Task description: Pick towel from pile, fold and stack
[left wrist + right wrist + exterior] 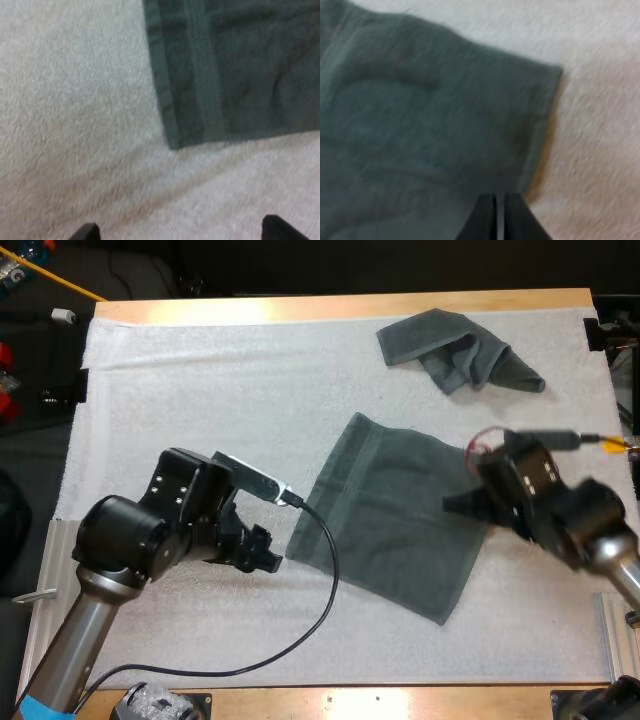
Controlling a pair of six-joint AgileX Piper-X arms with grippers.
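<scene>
A dark grey-green towel lies spread flat in the middle of the mat. My left gripper hovers just off its near left corner. In the left wrist view that corner lies ahead of my left gripper, whose fingertips stand wide apart, open, with bare mat between them. My right gripper is over the towel's right edge. In the right wrist view its fingers touch each other, shut on nothing, above the towel close to a corner. A second towel lies crumpled at the far right.
The white mat covers most of the wooden table. Its far left and near strip are bare. My left arm's black cable loops over the mat in front of the flat towel.
</scene>
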